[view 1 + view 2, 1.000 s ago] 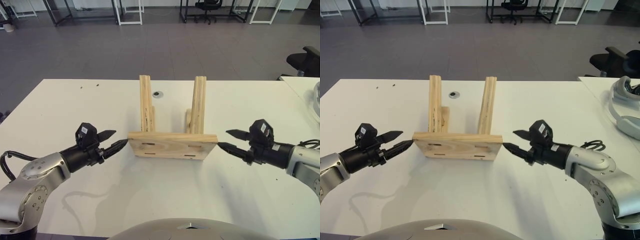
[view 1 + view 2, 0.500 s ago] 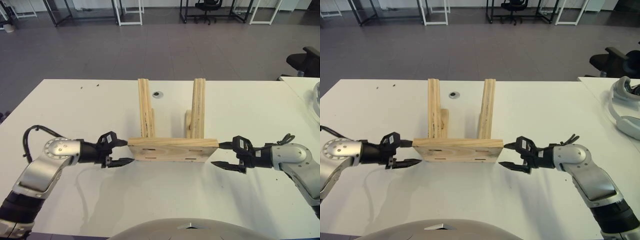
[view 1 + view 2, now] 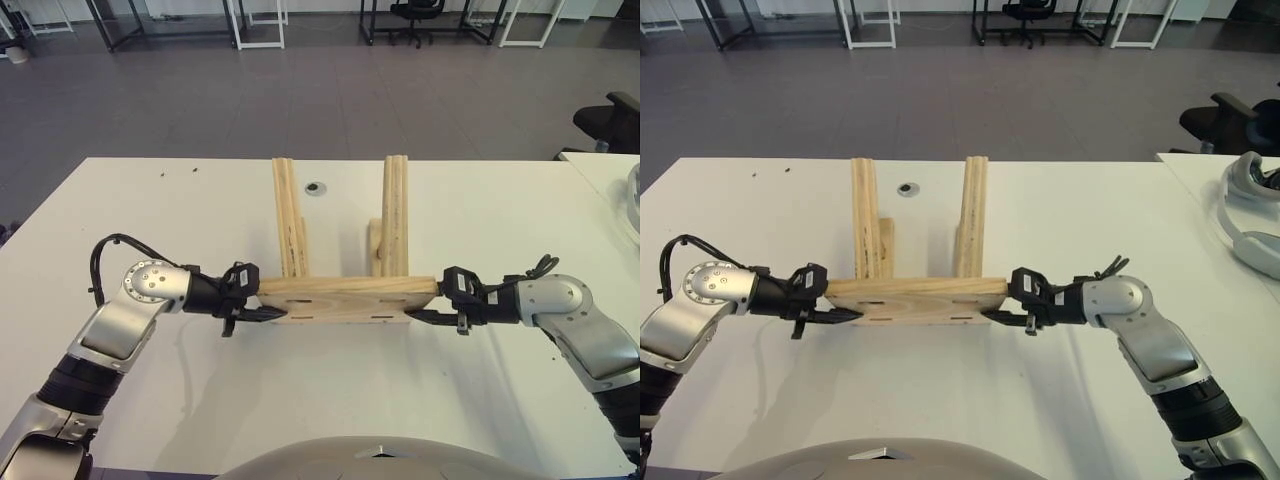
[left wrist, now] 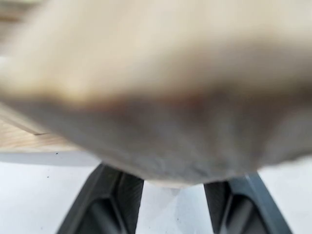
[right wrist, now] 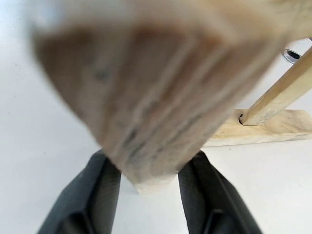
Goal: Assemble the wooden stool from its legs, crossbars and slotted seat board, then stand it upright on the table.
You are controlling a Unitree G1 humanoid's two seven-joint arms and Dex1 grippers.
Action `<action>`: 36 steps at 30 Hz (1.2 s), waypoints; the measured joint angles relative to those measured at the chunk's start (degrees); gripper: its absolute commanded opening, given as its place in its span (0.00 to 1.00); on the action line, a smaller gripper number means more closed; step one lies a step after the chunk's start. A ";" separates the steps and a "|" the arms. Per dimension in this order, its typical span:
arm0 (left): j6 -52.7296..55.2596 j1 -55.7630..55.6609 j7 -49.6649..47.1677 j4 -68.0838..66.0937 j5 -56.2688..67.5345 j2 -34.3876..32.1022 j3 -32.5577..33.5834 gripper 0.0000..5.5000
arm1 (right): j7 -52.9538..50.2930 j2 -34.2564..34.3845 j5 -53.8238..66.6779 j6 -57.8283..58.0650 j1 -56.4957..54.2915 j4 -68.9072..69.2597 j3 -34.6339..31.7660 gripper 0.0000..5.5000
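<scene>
The left gripper (image 3: 262, 300) is closed on the left end of the slotted seat board (image 3: 345, 298). Its two fingers (image 4: 112, 204) sit one on each face of the wood, narrowed to the board's thickness and apparently clamped on it.

The wooden stool (image 3: 340, 250) lies on its side near the middle of the white table (image 3: 150, 200). Its seat board stands on edge, facing the robot. The left leg frame (image 3: 288, 215) and the right leg frame (image 3: 395, 215) run flat along the tabletop away from the board and are already seated in it. The space between the two leg frames is open, and no loose parts lie about.

At the board's right end the right gripper (image 3: 432, 300) mirrors the left. Its fingers (image 5: 97, 195) press both faces of the wood and hold nothing else.

Assembly looks finished, as far as the joints can be seen. What appears to remain is the last step, which is to tip the stool, held at both ends, over onto its feet and let go. The two arms will likely need to turn together, since uneven rotation could twist the board out of one grip or rack the joints.
</scene>
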State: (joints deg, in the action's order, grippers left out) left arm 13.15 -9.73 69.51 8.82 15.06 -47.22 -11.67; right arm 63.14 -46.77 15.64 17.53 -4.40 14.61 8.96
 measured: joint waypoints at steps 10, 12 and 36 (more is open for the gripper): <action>42.54 -22.80 14.55 -4.10 27.70 -8.46 7.13 0.27 | 16.95 -7.98 28.84 41.77 -31.30 -8.76 -6.05 0.28; 56.31 -32.22 15.59 -12.24 36.92 -9.47 5.71 0.26 | 20.04 -10.33 35.21 54.78 -41.46 -16.14 -3.07 0.27; 61.40 -17.87 -31.73 -10.29 98.78 -18.13 -2.30 0.71 | -11.70 -26.00 96.92 62.19 -25.94 -19.16 12.80 0.75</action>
State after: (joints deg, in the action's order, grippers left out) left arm 74.56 -27.61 37.78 -1.47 113.85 -65.36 -13.96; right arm 51.44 -72.77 112.57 79.72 -30.34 -4.55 21.76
